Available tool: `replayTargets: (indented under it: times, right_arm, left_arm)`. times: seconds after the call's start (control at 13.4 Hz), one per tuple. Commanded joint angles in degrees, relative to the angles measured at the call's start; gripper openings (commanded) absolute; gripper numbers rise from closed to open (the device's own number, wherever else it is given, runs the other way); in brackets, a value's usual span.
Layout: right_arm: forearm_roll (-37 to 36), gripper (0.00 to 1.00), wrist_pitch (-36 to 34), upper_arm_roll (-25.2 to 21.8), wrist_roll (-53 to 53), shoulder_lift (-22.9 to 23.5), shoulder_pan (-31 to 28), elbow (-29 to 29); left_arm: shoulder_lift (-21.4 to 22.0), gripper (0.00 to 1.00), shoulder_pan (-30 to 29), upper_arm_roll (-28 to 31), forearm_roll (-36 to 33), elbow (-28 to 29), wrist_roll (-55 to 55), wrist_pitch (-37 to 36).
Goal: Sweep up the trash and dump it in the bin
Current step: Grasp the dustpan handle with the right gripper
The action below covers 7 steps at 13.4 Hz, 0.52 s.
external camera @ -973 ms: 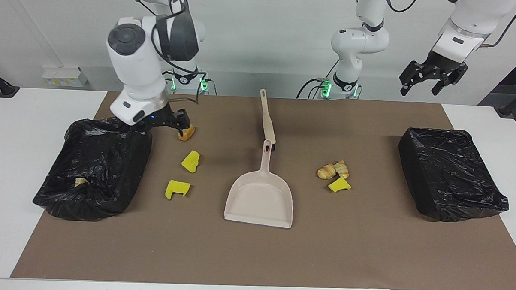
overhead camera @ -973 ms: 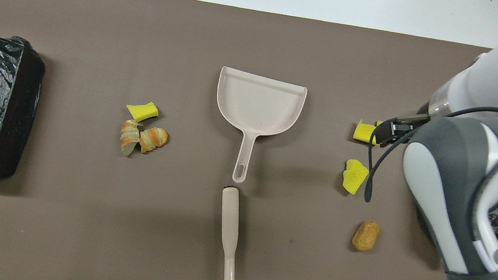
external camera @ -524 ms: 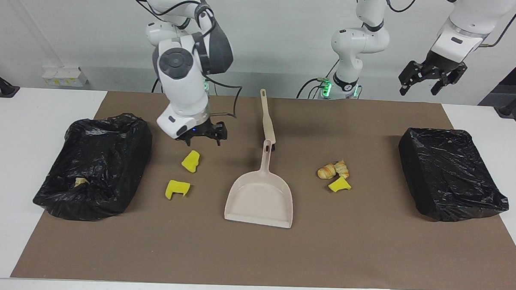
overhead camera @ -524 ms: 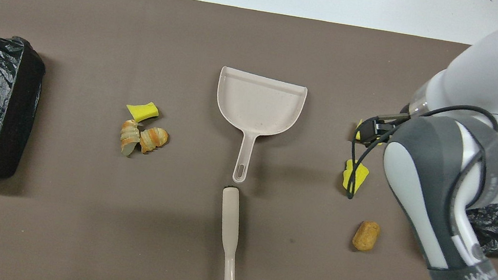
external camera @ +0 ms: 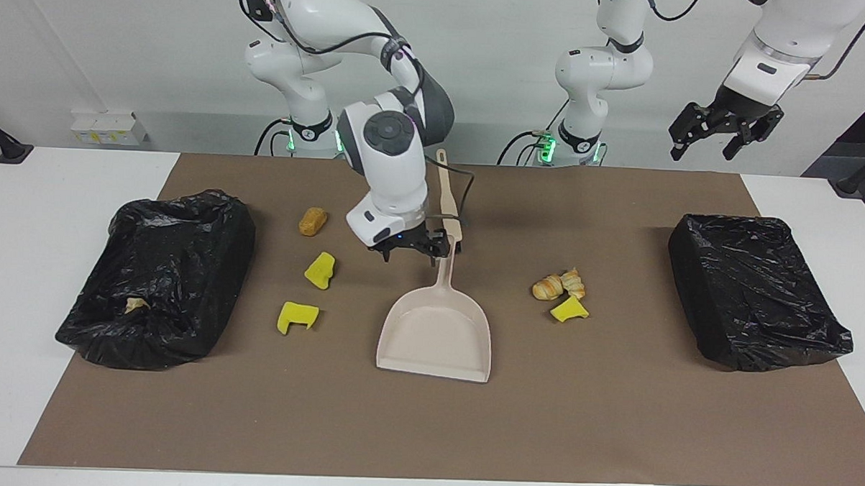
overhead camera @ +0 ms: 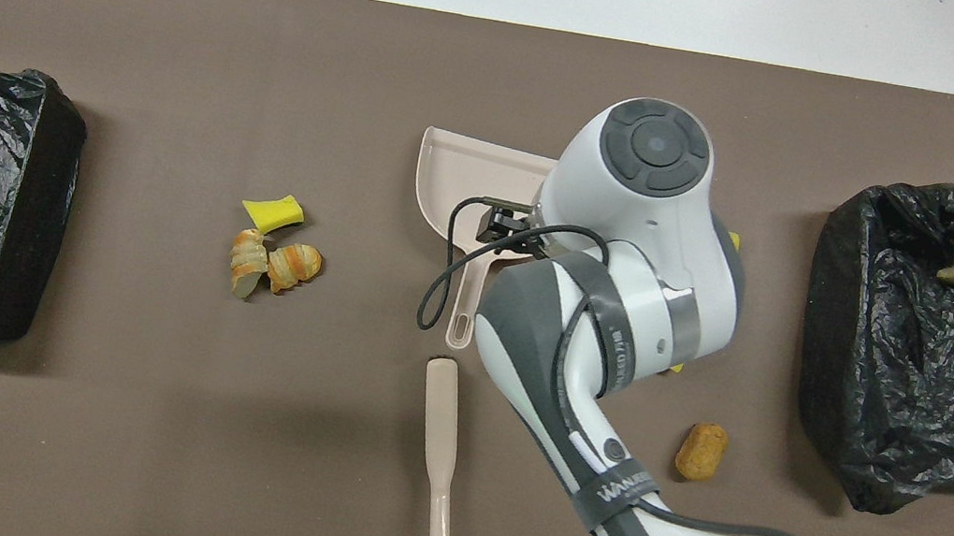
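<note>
I judge the step in hand is fetching the dustpan (external camera: 435, 333); my right gripper (external camera: 411, 246) hangs over its handle, fingers spread and empty; the brush (external camera: 447, 197) lies just nearer the robots. The trash is unswept on the surface (external camera: 613, 436): a bun (external camera: 313, 221) and two sponge chunks (external camera: 319, 270) near the open bin (external camera: 159, 280), pastries (external camera: 558, 284) with another chunk toward the left arm's end. My left gripper (external camera: 724, 131) waits high over the other bin (external camera: 754, 290), fingers apart. Next I should lower and close on the handle.
</note>
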<state>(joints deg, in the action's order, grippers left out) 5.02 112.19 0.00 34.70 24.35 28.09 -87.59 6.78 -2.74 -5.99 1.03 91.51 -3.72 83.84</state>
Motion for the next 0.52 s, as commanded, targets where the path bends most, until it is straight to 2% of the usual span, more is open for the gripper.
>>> replayTargets:
  times: [0.0, 0.15, 0.3, 0.45]
  right_arm:
    - [0.79, 1.0, 4.51, -0.18, 3.79, 1.92, 2.66, -0.98]
    - [0.7, 1.0, 4.88, -0.09, 4.58, 1.31, 3.8, -3.97]
    - [0.52, 0.95, 6.89, -0.44, 5.29, 1.22, 6.18, -6.08]
    - [0.17, 0.86, 6.81, -0.53, 5.38, 0.78, 6.01, -6.8]
  left_arm:
    - [1.22, 1.0, -0.51, 0.1, 0.2, 3.14, 0.82, 3.95]
    - [1.3, 1.0, -0.69, 0.28, 0.2, 4.73, 0.91, 8.6]
    - [0.61, 1.0, -1.56, 0.28, 0.2, 4.91, 1.17, 12.12]
    - [0.6, 1.0, -1.92, 0.28, 0.2, 5.17, 1.87, 12.49]
